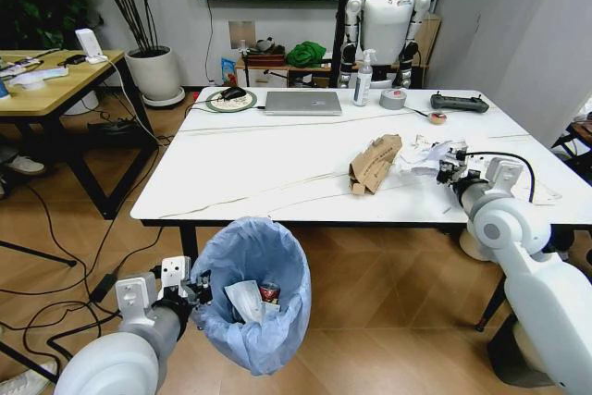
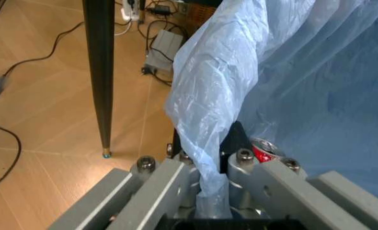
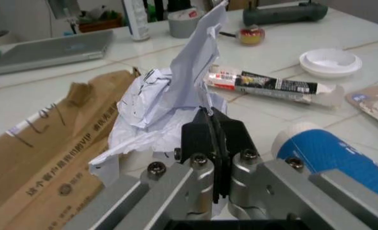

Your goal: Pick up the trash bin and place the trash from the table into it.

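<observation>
Counter [image 1: 277,173] ahead: marble top, litter clustered around the right end effector [image 1: 450,173]. Trash bin [image 1: 254,270] hangs off the left end effector [image 1: 196,295], clenched on the bag-lined rim. Light, floppy liner, likely slippery, so grip rim not film. Right end effector is clamped on crumpled white paper [image 3: 169,103]: weightless, soft, pinch anywhere. Stiff brown cardboard [image 1: 375,162] just beside it.
</observation>
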Controlling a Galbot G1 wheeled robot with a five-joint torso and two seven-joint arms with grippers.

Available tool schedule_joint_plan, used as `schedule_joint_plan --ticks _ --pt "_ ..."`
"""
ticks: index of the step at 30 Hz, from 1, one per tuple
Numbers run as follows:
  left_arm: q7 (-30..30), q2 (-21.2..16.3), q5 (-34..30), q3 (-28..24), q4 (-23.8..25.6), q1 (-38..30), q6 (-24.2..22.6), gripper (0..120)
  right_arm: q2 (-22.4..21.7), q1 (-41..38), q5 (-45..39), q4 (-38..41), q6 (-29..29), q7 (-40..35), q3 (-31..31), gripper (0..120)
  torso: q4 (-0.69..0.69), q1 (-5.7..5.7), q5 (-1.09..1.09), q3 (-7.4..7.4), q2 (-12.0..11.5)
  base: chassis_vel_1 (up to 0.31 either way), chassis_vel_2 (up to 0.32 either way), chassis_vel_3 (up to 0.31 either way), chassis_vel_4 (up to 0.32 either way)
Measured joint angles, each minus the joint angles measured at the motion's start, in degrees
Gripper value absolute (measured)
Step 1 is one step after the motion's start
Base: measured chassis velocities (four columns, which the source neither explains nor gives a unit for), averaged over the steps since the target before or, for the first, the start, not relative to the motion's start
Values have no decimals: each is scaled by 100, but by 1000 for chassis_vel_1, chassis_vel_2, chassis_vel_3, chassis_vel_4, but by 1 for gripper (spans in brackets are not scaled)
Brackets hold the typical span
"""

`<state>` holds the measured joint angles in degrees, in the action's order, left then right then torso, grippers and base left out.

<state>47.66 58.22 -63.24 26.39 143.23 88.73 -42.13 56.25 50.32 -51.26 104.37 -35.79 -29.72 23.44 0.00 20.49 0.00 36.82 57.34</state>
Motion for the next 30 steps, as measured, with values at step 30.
schedule_joint_plan --ticks 30 --pt "107 14 -128 -46 0 -86 0 0 -799 851 -916 2834 646 2115 189 0 0 -2 0 0 0 0 0 0 0"
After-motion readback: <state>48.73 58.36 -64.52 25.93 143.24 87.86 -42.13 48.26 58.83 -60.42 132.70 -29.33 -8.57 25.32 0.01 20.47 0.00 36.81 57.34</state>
